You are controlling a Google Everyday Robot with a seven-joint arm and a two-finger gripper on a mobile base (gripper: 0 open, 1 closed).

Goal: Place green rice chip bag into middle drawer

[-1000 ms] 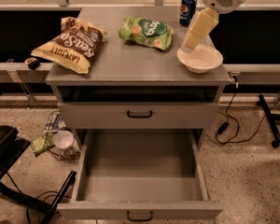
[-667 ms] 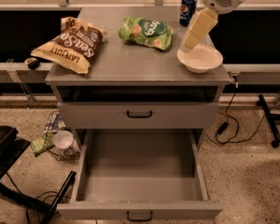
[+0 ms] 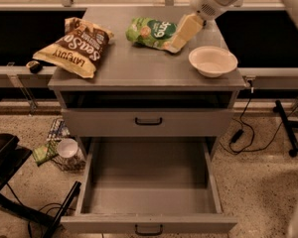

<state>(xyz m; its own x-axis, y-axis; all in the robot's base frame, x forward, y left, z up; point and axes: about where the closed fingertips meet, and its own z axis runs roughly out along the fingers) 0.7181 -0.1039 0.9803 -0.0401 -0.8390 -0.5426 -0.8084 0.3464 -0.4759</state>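
Shifted from the bowl, the gripper is seen at the right edge of the green rice chip bag; its aperture cannot be told. Grasping is judged next.

You'll find print on two bags only. On the brown-and-cream chip bag, in the upper left of the frame, the big white letters are upside down and spell "Sea Sa…", with what is probably "LATE JULY" along the cream edge. The green rice chip bag, upper centre, has white lettering on its dark round logo, which you can't make out. The gripper sits at that bag's right end.
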